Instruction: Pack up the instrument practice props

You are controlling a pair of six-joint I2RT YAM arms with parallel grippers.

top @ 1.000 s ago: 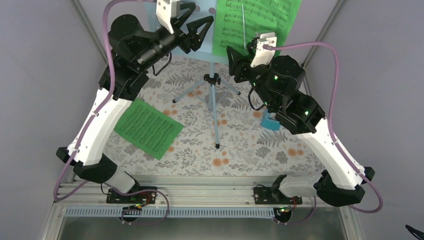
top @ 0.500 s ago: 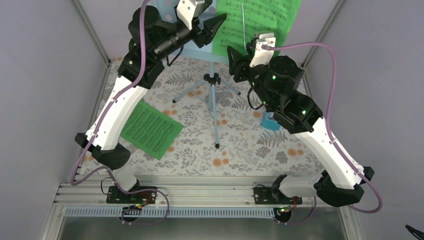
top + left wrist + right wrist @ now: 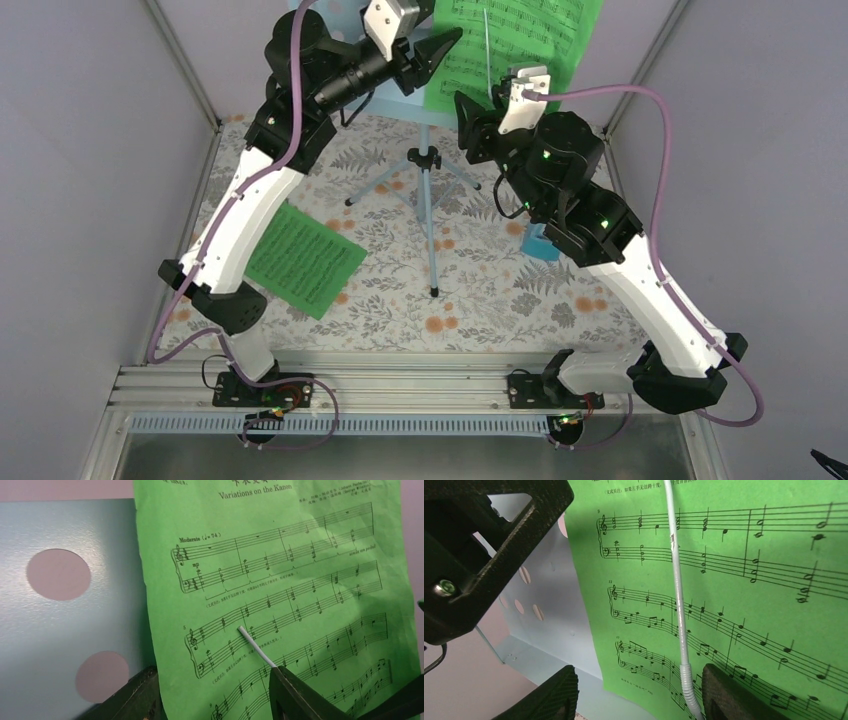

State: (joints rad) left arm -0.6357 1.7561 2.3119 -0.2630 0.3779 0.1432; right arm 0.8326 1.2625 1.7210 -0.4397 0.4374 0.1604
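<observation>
Green upright page (image 3: 530, 40) on one blue stand (image 3: 431, 230), second page (image 3: 303, 258) flat, left fingers (image 3: 295, 700) spread, right fingers (image 3: 734, 695) spread

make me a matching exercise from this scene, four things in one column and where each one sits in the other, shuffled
Things
1. music stand
2. near green page
3. blue metronome
4. far green page

Places
A. flat on the floral cloth, beside the left arm
B. upright against the pale blue desk, under a white wire
C. mostly hidden behind the right arm
D. standing on tripod legs mid-cloth

Pairs: 1-D, 2-A, 3-C, 4-B
</observation>
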